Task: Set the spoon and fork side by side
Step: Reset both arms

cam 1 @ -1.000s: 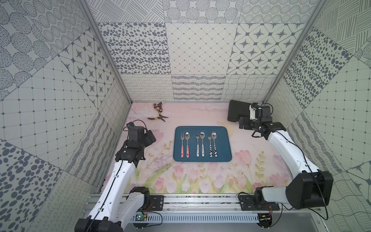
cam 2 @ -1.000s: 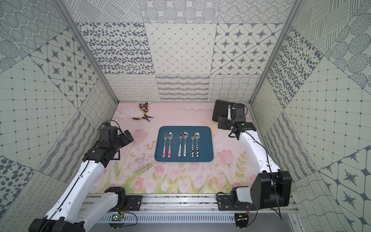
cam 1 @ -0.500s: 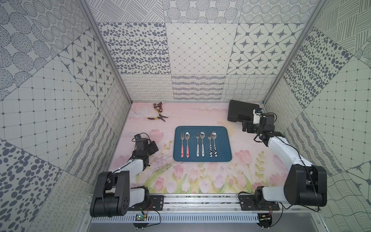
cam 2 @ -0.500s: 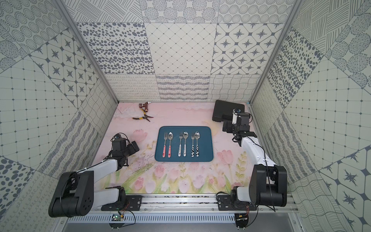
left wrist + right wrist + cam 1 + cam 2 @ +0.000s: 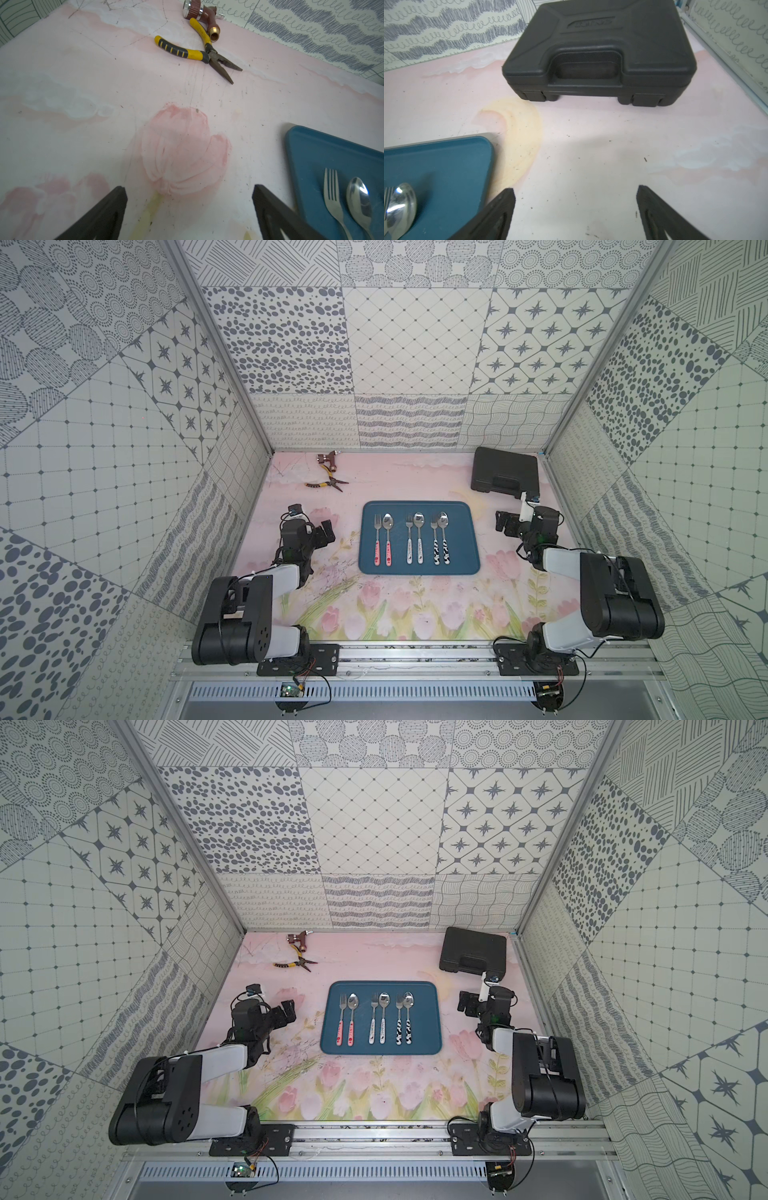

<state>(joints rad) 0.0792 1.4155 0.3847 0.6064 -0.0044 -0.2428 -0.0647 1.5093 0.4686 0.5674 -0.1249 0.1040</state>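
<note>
Spreading between patterned walls (image 5: 415, 344) lies a pink tulip mat (image 5: 415, 614); left end effector (image 5: 189, 187) and right end effector (image 5: 575, 188) gape.

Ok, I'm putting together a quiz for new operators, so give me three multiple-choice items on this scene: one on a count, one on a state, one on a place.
1. How many spoons, each beside a fork, lie on the blue tray?
A. two
B. three
C. five

2. How does the left gripper stand?
A. shut on a fork
B. shut on a spoon
C. open and empty

3. Where are the pliers?
A. on the table, next to the hose nozzle
B. on the tray
C. held in the left gripper

Answers:
1 B: both top views show three fork-and-spoon pairs in a row.
2 C: the left wrist view shows its jaws wide apart with only bare table between them.
3 A: they lie flat at the far side of the table, well off the tray.
</note>
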